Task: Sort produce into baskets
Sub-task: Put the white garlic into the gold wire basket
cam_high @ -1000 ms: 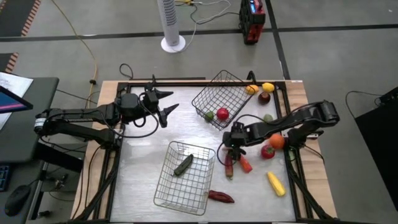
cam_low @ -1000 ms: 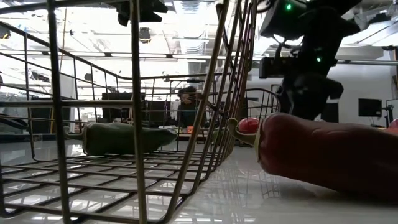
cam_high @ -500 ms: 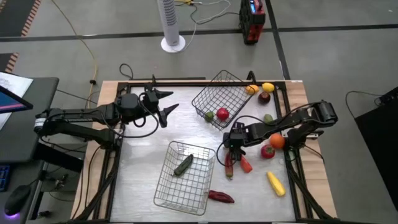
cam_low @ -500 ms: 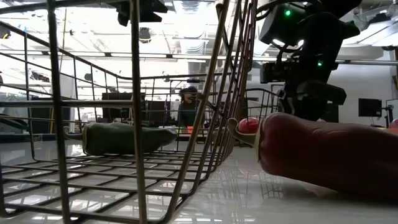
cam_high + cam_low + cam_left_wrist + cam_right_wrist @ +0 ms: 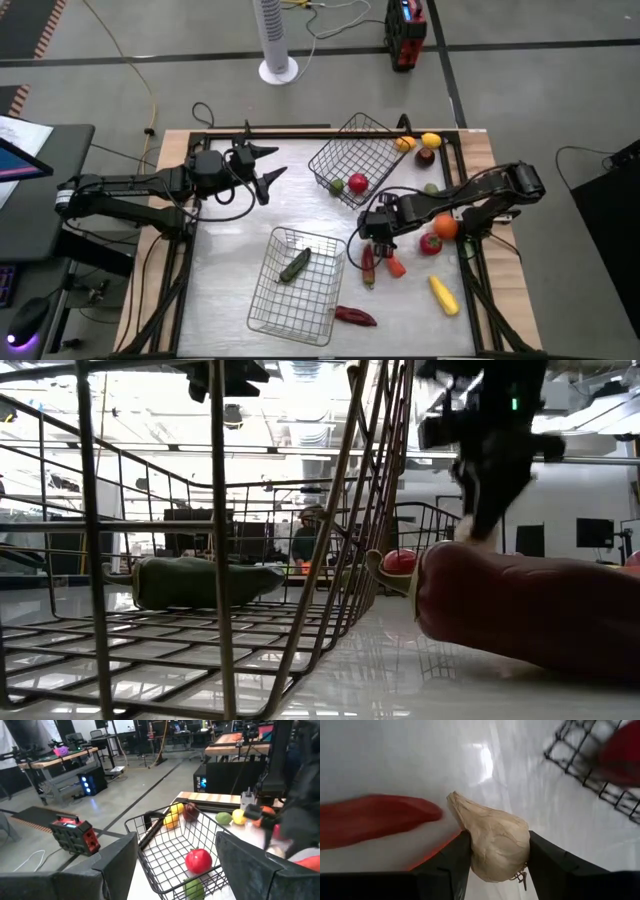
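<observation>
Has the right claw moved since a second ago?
Yes. In the high view the right claw, shut on a garlic bulb, has lifted off the long red pepper.

We see a lab or workshop: concrete floor (image 5: 560, 100) with loose cables (image 5: 130, 70), workbenches (image 5: 65, 757) carrying gear, a lit computer tower (image 5: 92, 782), monitors (image 5: 595, 532), exposed ceiling lights (image 5: 300, 372).
</observation>
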### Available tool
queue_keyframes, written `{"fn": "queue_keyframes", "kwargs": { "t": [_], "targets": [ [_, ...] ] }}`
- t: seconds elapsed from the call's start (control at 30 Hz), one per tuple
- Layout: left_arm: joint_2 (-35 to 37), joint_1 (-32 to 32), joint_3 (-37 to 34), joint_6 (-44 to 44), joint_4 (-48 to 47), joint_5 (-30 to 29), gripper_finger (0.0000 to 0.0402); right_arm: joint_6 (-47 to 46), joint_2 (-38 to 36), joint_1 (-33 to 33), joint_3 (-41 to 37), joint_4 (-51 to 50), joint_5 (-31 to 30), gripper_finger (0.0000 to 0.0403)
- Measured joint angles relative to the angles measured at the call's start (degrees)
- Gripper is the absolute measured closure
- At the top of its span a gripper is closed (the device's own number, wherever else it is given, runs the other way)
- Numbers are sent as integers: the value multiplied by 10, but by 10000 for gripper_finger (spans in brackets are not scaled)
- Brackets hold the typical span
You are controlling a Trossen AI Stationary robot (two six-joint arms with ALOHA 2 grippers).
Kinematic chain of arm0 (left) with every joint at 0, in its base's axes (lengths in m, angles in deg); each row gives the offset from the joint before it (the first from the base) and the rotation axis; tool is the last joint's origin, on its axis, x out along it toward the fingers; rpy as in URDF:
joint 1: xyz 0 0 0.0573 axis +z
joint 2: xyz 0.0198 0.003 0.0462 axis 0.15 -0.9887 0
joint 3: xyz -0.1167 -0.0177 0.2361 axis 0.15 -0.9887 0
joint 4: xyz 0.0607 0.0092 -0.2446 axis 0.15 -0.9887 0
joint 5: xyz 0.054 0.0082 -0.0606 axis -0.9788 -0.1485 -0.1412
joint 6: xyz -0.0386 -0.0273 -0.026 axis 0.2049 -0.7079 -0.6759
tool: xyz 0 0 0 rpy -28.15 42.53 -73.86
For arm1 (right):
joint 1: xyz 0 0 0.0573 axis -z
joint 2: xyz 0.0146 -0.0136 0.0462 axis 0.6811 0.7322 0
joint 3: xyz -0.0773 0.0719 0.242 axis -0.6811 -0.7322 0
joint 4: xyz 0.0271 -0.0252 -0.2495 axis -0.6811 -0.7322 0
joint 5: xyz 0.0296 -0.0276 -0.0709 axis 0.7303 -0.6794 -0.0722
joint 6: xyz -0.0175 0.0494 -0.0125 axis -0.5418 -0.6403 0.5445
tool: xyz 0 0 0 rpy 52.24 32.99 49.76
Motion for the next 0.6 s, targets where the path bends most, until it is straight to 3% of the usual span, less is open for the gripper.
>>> {"fn": "queue_keyframes", "kwargs": {
  "t": [0.33, 0.6],
  "targets": [
    [0, 0, 0, -1, 0, 0, 146, -12, 0, -67, 157, -46, -18, 203],
    [0, 0, 0, -3, 2, 0, 146, 37, 12, -80, 169, 96, -45, 183]
  ]
}}
